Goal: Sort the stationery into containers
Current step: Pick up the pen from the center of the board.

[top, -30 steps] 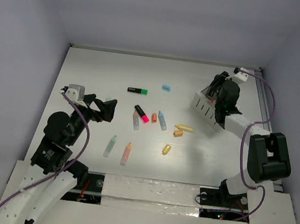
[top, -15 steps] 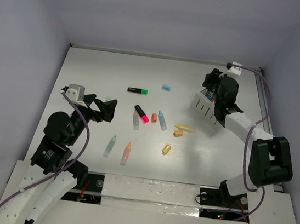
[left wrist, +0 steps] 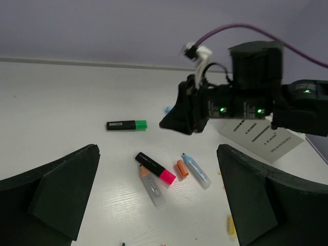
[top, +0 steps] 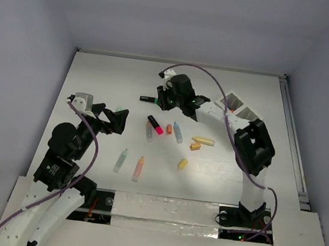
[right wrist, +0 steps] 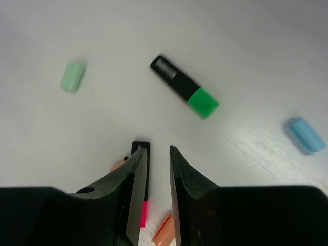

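Swinging well left of the white box, the right tool is reaching toward the green highlighter, narrowly parted and empty, likely fetching another piece.

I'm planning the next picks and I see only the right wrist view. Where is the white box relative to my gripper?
Observer: The white box lies well to the right of your right gripper, partly hidden by the right arm.
Operator: Is there any stationery outside my view?
Observer: Yes. A mint marker and an orange marker lie side by side toward the near edge.
Operator: Is the other gripper in the way?
Observer: No. The left gripper hangs wide open and empty, left of the middle cluster.
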You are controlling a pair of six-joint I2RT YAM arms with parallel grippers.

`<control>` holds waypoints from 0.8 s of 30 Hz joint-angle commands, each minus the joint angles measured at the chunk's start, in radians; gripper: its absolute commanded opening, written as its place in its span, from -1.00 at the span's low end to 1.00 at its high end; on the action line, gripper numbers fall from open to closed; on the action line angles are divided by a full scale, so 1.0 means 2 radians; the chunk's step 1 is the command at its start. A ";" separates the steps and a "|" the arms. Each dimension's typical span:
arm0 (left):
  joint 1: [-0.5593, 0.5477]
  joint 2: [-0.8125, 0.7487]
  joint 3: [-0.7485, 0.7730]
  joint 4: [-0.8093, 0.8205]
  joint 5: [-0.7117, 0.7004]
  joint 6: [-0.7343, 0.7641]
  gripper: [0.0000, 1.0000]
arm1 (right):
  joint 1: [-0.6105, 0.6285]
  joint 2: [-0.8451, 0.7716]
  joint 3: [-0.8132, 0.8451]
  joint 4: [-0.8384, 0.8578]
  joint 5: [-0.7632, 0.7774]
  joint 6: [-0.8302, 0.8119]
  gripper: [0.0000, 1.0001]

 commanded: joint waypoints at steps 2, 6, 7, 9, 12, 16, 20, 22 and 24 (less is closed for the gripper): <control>0.003 -0.003 0.015 0.025 0.008 -0.002 0.98 | 0.023 0.048 0.070 -0.108 -0.019 -0.031 -0.40; 0.003 -0.005 0.015 0.026 0.009 -0.002 0.98 | 0.035 0.085 0.106 -0.137 -0.014 -0.035 -0.02; 0.003 -0.005 0.014 0.026 0.009 -0.003 0.98 | 0.040 0.092 0.112 -0.141 -0.014 -0.036 0.06; 0.003 -0.005 0.014 0.026 0.009 -0.002 0.98 | 0.040 0.112 0.131 -0.152 -0.014 -0.036 0.16; 0.003 -0.006 0.014 0.025 0.009 -0.002 0.98 | 0.044 0.133 0.149 -0.161 -0.009 -0.036 0.17; 0.003 -0.006 0.015 0.025 0.009 -0.002 0.98 | 0.049 0.145 0.161 -0.168 0.001 -0.036 0.12; 0.003 -0.008 0.015 0.024 0.009 -0.002 0.98 | 0.053 0.145 0.172 -0.170 -0.002 -0.036 0.09; 0.003 -0.009 0.014 0.024 0.010 -0.002 0.98 | 0.053 0.174 0.185 -0.174 -0.002 -0.036 0.08; 0.003 -0.010 0.014 0.025 0.009 -0.002 0.98 | 0.053 0.180 0.191 -0.175 -0.002 -0.036 0.08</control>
